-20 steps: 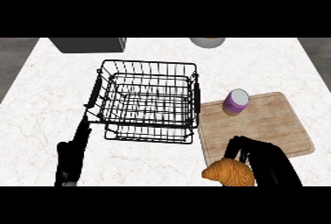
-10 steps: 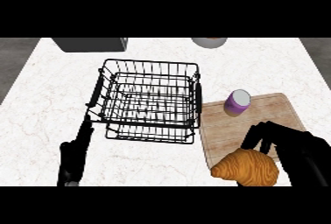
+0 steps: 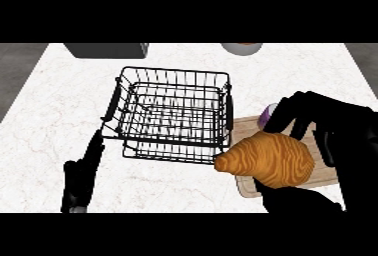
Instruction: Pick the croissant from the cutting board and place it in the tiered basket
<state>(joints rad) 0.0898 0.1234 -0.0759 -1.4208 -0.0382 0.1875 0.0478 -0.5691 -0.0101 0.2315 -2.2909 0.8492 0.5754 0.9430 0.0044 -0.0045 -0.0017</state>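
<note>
We find the right hand (image 3: 325, 125) curled round the croissant (image 3: 269, 159), fingers over its top and thumb beneath, holding it above the cutting board (image 3: 248, 129). The croissant hides most of the board, and its pointed end sits just beside the lower right corner of the tiered basket (image 3: 173, 116). We see nothing lying in either tier of the black wire basket, only the white marbled surface (image 3: 66, 95) through its mesh. The left hand (image 3: 81, 177) rests at the lower left, fingers straight, pointing toward the basket's left handle and holding nothing. A purple cup (image 3: 270, 111) shows partly behind the right hand's fingers. At the far edge stand a dark grey box (image 3: 107, 49) and a round pale vessel (image 3: 241, 48).
</note>
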